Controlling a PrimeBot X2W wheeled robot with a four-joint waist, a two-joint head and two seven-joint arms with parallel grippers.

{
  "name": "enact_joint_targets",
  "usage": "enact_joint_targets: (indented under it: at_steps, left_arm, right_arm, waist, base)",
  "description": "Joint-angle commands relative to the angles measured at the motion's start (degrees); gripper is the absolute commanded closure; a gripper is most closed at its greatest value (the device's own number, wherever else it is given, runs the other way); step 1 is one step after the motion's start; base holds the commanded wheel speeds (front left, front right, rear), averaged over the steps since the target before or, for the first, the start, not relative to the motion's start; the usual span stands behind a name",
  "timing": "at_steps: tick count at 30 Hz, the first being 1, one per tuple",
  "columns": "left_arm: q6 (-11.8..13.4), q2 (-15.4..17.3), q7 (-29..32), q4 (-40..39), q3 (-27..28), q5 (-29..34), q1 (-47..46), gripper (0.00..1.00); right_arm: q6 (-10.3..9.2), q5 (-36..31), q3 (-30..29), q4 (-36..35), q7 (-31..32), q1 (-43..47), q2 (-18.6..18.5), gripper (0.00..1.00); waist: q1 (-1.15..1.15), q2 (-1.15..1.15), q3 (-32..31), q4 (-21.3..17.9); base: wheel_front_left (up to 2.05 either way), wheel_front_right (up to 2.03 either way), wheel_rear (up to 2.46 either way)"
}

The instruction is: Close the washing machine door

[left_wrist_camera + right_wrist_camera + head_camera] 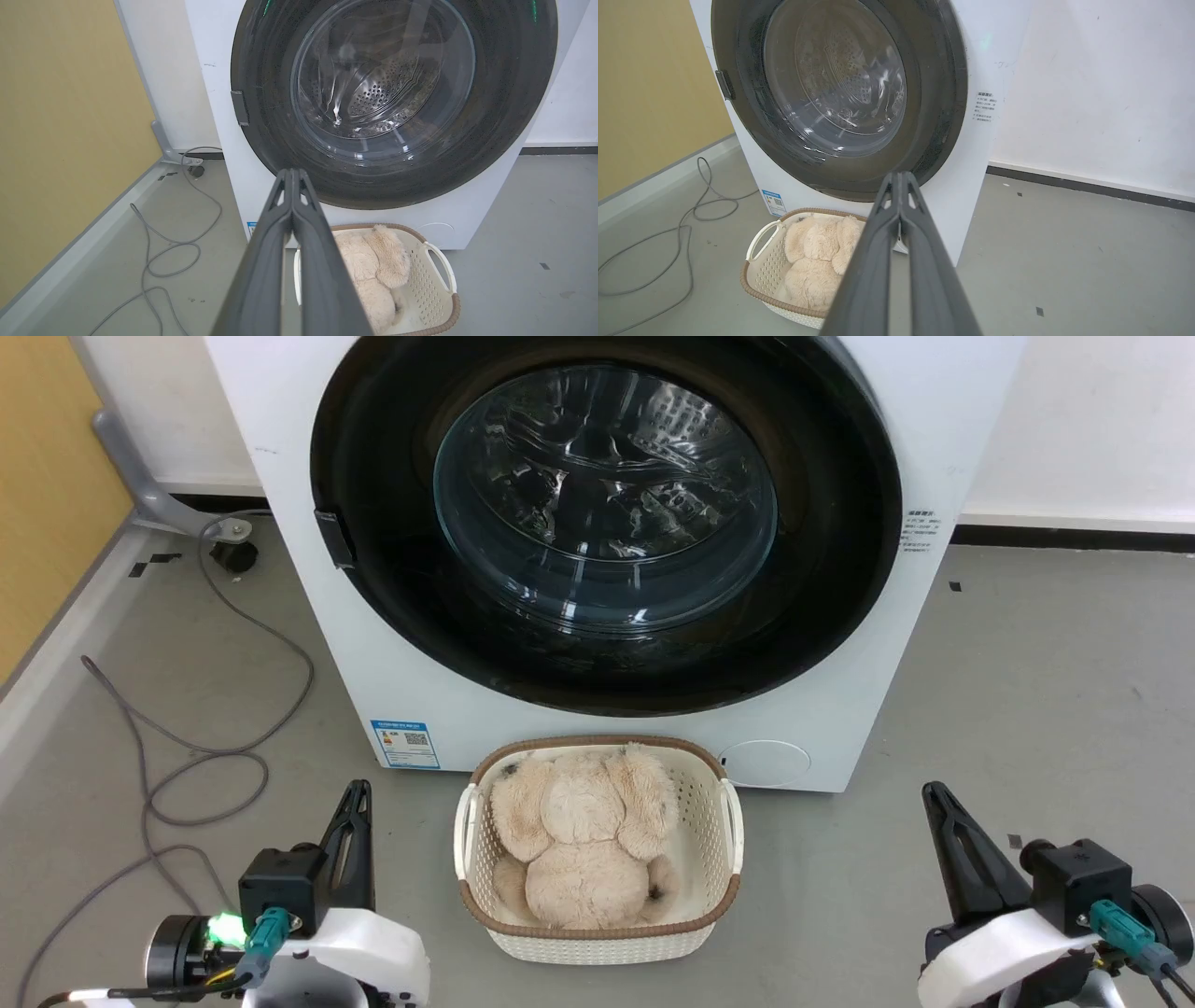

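head view gives me the washing machine door (392,523), a glossy black ring round a bulging glass bowl, lying flat against the boxy white washing machine (308,644). in front of it, a white woven basket (730,821) with a brown rim holds a fluffy beige plush toy (583,840). my left gripper (358,791) and right gripper (934,793) are clenched on nothing, over smooth grey floor (1027,709). a grey cable (187,747) loops near the yellow wall (47,476).

Head view's upper edge clips the top of the washing machine door (373,476). Print on the blue sticker (405,744) and the side label (920,529) is too small, I can't read it. The plush toy (579,840) has its face hidden. On the left wrist view, my left gripper (292,171) covers one side of the basket (420,280).
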Motion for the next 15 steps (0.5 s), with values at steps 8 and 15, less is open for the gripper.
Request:
enact_joint_targets:
  at_steps: [8,15]
  left_arm:
    - [-0.5,-0.1,1.1,-0.6,0.5,0.5,0.9,1.0]
    - [-0.8,-0.2,1.9,-0.8,0.7,0.5,1.0,1.0]
  right_arm:
    - [-0.05,-0.9,0.3,-0.7,1.1,0.5,0.3,1.0]
    - [-0.05,-1.4,0.5,-1.0,1.9,0.5,0.3,1.0]
  waist:
    - [0.0,0.0,0.0,-0.1]
    - [0.0,0.0,0.0,-0.2]
  base:
    - [0.0,0.0,0.0]
    - [0.0,0.0,0.0]
